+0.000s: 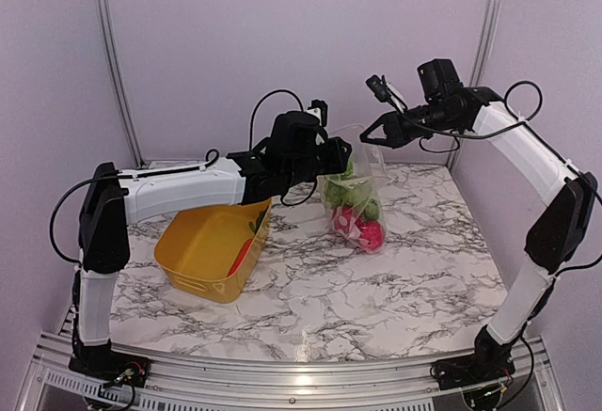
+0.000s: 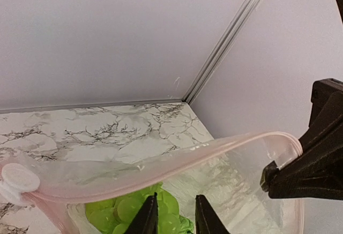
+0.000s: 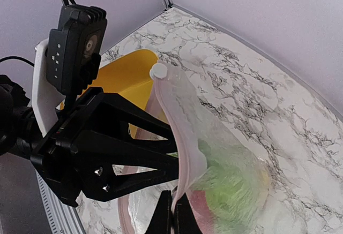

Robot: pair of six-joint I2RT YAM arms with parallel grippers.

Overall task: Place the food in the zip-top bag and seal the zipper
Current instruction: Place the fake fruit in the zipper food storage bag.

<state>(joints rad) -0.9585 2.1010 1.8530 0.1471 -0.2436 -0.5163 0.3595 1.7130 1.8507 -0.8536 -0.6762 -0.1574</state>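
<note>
And the right tool (image 3: 172,212) is clenched on one end of the pink zipper (image 2: 161,172), holding the clear bag (image 1: 362,185) up by its mouth; left tool (image 2: 176,202) sits just beside the same strip, fingers slightly parted, nothing between them; green grapes (image 2: 123,212) and a red piece (image 1: 369,234) lie inside the bag; yellow bin (image 1: 202,246) stands near it on the marble counter (image 1: 404,279).

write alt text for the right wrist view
The right claw pinches the pink zipper of a clear zip-top bag holding green and red toy food. The left claw, jaws apart, reaches to the bag's mouth from the left, a yellow bin behind on the marble table.
</note>
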